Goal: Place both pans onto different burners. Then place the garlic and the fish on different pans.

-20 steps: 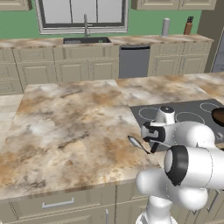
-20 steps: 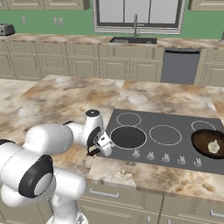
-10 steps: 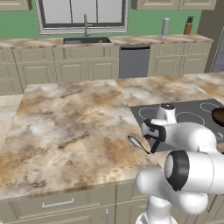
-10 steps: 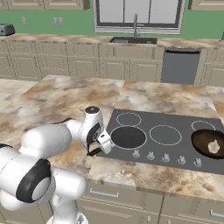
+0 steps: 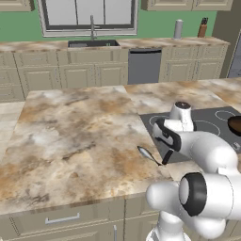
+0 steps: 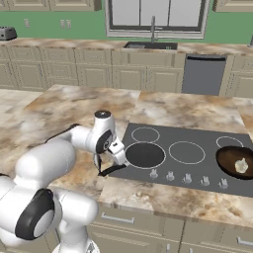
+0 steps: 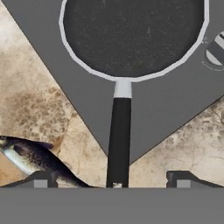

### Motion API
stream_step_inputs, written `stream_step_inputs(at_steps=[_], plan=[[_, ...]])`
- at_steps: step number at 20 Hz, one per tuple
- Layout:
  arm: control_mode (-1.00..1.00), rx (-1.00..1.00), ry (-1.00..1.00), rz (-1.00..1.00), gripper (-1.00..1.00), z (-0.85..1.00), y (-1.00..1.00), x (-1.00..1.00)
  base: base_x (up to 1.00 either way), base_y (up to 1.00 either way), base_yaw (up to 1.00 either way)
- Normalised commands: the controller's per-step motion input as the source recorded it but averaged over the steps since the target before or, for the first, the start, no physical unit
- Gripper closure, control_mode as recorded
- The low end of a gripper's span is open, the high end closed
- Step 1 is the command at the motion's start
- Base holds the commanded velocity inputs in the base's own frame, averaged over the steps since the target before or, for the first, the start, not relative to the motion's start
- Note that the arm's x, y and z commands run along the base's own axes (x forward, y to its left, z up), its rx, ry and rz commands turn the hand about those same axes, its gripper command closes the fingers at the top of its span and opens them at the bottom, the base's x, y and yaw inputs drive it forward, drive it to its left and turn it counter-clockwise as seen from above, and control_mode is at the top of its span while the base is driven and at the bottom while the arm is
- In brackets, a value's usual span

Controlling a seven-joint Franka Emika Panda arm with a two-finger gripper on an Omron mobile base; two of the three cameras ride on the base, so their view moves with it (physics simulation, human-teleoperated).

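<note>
The flat black pan [image 7: 133,37] lies on the front-left burner of the dark cooktop [image 6: 197,141]; its long handle [image 7: 119,140] sticks out over the marble. My gripper [image 7: 111,181] is open, one fingertip [image 7: 41,180] on each side of the handle's end, not squeezing it. The same gripper [image 6: 105,167] hangs low at the cooktop's left corner. The fish [image 7: 33,159] lies on the marble just left of the handle and appears again as the fish [image 5: 148,154]. The brown pan [image 6: 236,162] sits on the front-right burner with the garlic [image 6: 241,165] in it.
The middle burner [image 6: 187,152] and the two back burners [image 6: 145,134] are bare. Silver knobs [image 6: 187,178] line the cooktop's front edge. Wide marble counter [image 5: 75,136] spreads to the left. A sink [image 5: 92,43] and cabinets stand along the far wall.
The jaws have opened and let go of the black pan's handle. The pan stays on its burner, and the fish and brown pan have not moved.
</note>
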Motion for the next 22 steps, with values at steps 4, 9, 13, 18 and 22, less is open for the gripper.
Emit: stream_step_inputs(at_steps=[4,9,13,18,22], plan=[[-1.0,-0.01,0.0,0.18,-1.0,0.1,0.19,0.05,0.0,0.0,0.0],[-1.0,-0.01,0.01,0.26,-1.0,0.0,0.31,0.19,0.0,0.0,0.0],[-1.0,-0.02,0.0,0.27,-1.0,0.0,0.33,0.25,0.0,0.0,0.0],[-1.0,-0.01,0.0,0.24,-1.0,0.0,0.32,0.2,0.0,0.0,0.0],[-1.0,0.0,0.05,0.18,-1.0,0.0,0.25,0.03,0.0,0.0,0.0]])
